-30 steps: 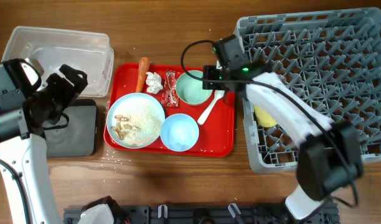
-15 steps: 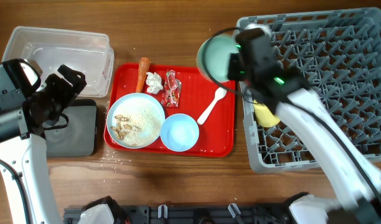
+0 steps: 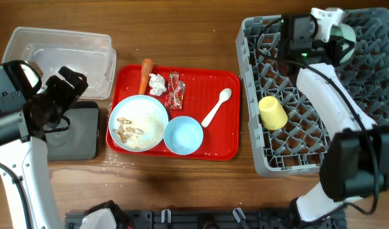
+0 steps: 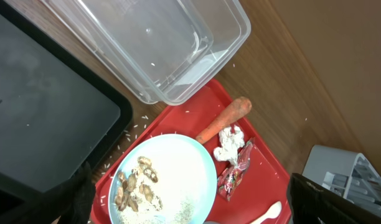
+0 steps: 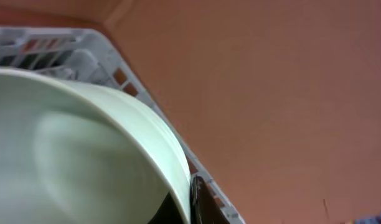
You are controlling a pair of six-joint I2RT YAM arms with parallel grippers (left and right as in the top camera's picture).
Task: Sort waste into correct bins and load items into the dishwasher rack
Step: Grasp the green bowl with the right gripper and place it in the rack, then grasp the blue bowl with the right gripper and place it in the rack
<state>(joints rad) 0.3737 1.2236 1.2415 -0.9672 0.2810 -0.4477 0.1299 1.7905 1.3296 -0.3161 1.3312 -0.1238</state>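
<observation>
Pale green bowl (image 3: 345,39), rim clamped in the right gripper (image 3: 333,33), hangs tilted over the dishwasher rack (image 3: 366,108), presumably for slotting between pegs.

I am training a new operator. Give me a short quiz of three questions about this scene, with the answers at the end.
1. True or false: the yellow cup lies in the dishwasher rack.
2. What does the right claw hold? A) light blue bowl B) pale green bowl C) plate
3. Fill in: the carrot piece lies on the red ____.

Key: 1 true; 2 B; 3 tray.
</observation>
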